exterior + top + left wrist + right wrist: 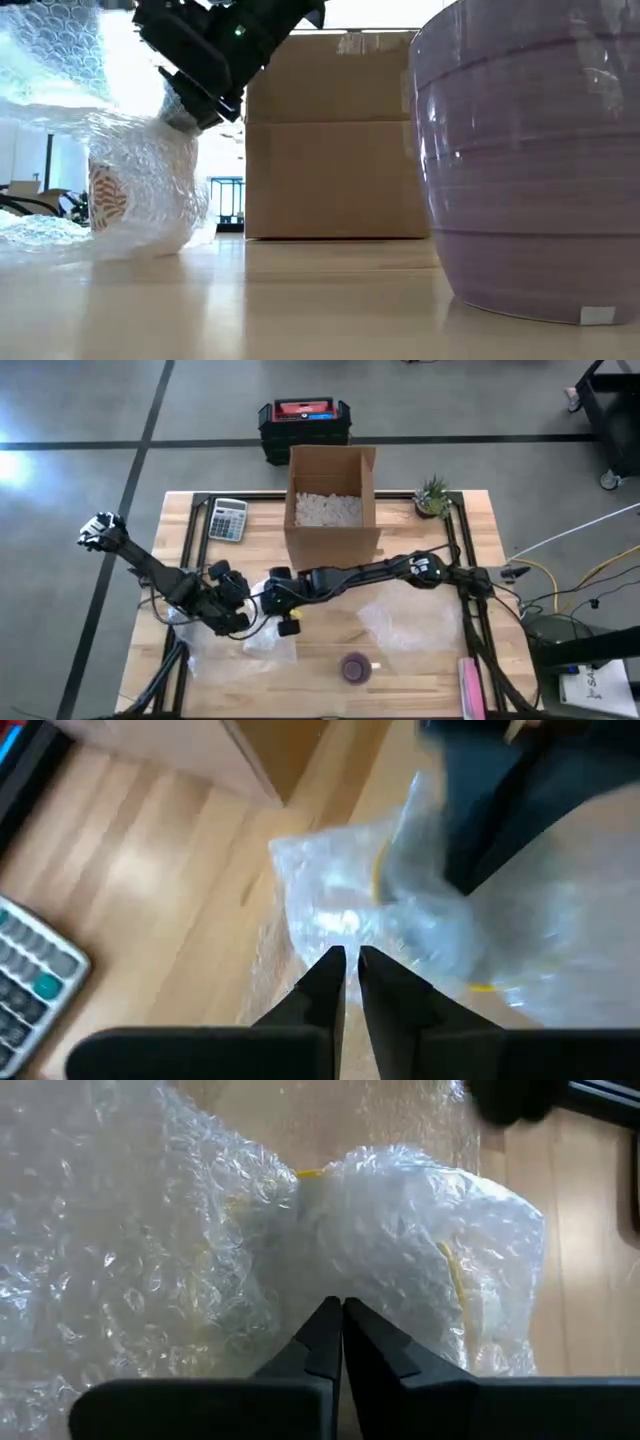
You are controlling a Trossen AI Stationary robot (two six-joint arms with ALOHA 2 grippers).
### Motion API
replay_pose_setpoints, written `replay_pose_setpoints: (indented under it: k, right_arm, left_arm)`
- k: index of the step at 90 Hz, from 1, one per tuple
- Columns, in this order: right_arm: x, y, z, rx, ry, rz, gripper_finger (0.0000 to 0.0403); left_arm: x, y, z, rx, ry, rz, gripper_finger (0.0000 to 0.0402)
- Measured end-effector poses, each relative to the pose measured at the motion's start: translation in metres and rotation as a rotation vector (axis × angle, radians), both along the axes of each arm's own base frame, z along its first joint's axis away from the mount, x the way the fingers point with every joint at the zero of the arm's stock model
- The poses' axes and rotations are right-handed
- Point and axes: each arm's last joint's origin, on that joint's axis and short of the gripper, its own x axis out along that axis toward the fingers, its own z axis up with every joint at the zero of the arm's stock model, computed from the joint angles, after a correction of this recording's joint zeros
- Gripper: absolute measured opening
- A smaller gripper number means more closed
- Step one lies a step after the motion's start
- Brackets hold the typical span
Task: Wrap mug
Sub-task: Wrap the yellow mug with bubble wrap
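The mug (112, 198) is seen in the low view standing upright on the wooden table (400, 670), its long axis vertical, almost wholly covered by bubble wrap (300, 1230); an orange-and-white pattern shows through the film, and which way its handle points cannot be told. In the high view the bundle lies at the table's left-centre, where the two grippers meet, in front of the open cardboard box (332, 500) (white packing fill is seen inside it). The right gripper (338, 1312) is pressed against the wrapped bundle with its fingertips closed together, seemingly pinching a fold of the bubble wrap. The left gripper (346, 960) is held at the other side of the bundle, its fingers (322, 982) nearly together with a thin slit between them; whether any film is caught there cannot be told. A second sheet of wrap (410, 622) is spread on the table to the right. A purple cup (356, 667) stands near the front edge, well apart from the bundle. A calculator (228, 519) lies by the box's left side, and a small plant (432, 496) stands at its right.
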Motion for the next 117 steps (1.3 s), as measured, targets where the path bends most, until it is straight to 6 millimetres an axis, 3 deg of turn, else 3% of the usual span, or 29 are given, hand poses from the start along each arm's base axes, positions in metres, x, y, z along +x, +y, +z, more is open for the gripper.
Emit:
replay_pose_setpoints:
  k: [11,24,53,75,90,96,112,117]
  right_arm:
    - [0.000,0.000,0.000,-0.003,-0.001,0.003,0.0000]
    - [0.000,0.000,0.000,-0.004,0.003,0.015,0.0000]
    - [-0.002,0.000,-0.001,-0.004,0.019,0.015,0.0000]
    - [-0.018,-0.001,0.037,-0.025,0.106,0.007,0.0000]
    - [-0.011,0.000,0.056,-0.007,-0.023,0.009,0.0000]
    - [-0.006,0.002,0.049,0.019,-0.040,0.027,0.0000]
    - [-0.003,0.004,-0.006,0.063,0.116,0.019,0.0000]
    - [-0.001,0.004,-0.011,0.068,0.121,0.012,0.0000]
  left_arm:
    - [0.004,-0.003,-0.020,-0.048,-0.078,-0.013,0.0020]
    - [0.013,-0.009,-0.018,-0.100,-0.189,-0.081,0.0020]
    - [0.014,-0.011,-0.023,-0.129,-0.200,-0.103,0.0020]
    - [0.013,-0.011,-0.027,-0.156,-0.188,-0.101,0.0020]
    - [0.015,-0.012,-0.022,-0.159,-0.201,-0.107,0.0020]
    - [0.015,-0.012,-0.020,-0.155,-0.200,-0.113,0.0020]
    - [0.017,-0.014,-0.008,-0.162,-0.212,-0.122,0.0020]
    - [0.018,-0.015,-0.001,-0.172,-0.208,-0.128,0.0020]
